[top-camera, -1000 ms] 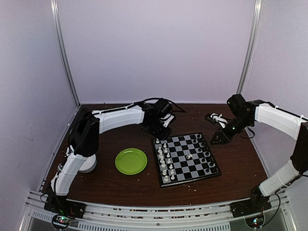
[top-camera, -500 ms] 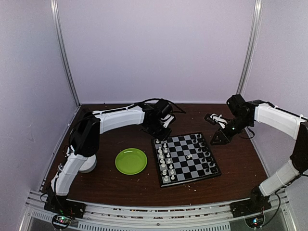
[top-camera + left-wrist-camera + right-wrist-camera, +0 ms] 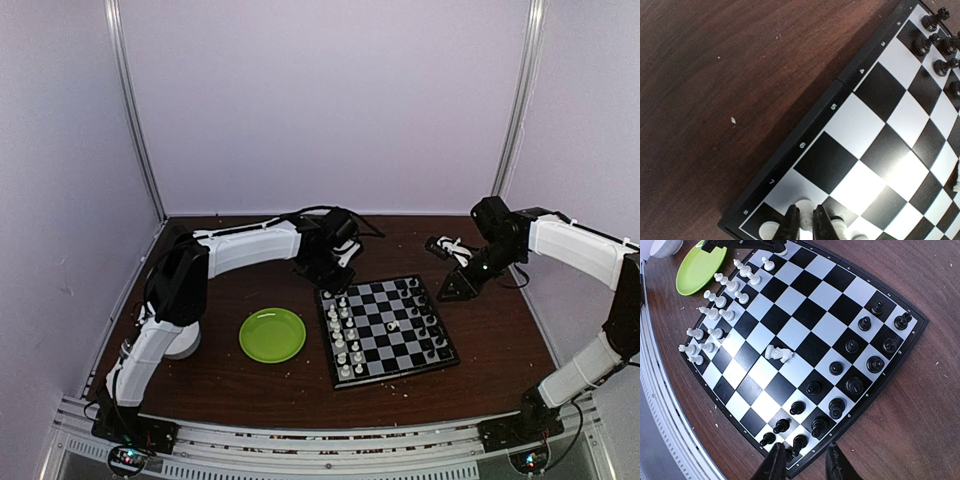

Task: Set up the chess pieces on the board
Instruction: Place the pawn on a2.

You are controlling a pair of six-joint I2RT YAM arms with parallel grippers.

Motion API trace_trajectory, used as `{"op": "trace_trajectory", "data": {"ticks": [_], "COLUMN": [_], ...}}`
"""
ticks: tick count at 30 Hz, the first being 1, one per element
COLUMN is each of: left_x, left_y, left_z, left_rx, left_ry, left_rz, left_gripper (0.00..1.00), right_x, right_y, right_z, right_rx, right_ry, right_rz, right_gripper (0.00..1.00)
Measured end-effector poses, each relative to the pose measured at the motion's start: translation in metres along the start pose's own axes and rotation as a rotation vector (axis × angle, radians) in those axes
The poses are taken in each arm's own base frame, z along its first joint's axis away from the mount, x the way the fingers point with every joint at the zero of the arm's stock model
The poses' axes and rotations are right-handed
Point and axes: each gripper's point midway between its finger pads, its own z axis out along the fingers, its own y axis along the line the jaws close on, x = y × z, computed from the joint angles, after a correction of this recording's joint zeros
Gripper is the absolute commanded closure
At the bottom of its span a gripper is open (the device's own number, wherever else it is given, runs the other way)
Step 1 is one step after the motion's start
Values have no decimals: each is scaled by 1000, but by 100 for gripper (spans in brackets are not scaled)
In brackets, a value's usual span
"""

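Note:
The board (image 3: 385,346) lies right of centre. White chess pieces (image 3: 341,335) line its left side and black pieces (image 3: 428,320) its right side. One white knight (image 3: 778,353) lies on its side mid-board. My left gripper (image 3: 805,211) is low over the board's far left corner, shut on a white pawn (image 3: 804,205) that stands on a light square beside other white pieces. My right gripper (image 3: 804,450) hovers open by the board's near right corner, nothing between its fingers. A black corner piece (image 3: 788,454) stands just next to its left finger.
A round green plate (image 3: 272,334) sits left of the board, with a white round container (image 3: 183,342) further left by the left arm. Pale crumbs (image 3: 733,119) dot the brown table. Purple walls close in the back and both sides.

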Motion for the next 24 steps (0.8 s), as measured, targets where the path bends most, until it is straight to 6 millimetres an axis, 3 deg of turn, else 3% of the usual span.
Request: {"op": "trace_trajectory", "data": {"ticks": [11,17,21,24], "left_x": [2,1,-9,-25], "left_y": [0,2,3,-3], "left_z": [0,-1,-18,-47], "left_rx": [-2,-14,-26,-23], "left_ry": [9,5,-31,-92], "left_rz": [-6,-6,-3,15], "left_gripper": [79,67,63,63], "right_x": [1,1,1,1], "right_y": [1,1,1,0], "right_z": [0,0,0,0], "right_rx": [-5,-6,-5,1], "right_ry": [3,3,3,4], "right_rz": [3,3,4,7], "right_gripper": [71,71,69,69]}}
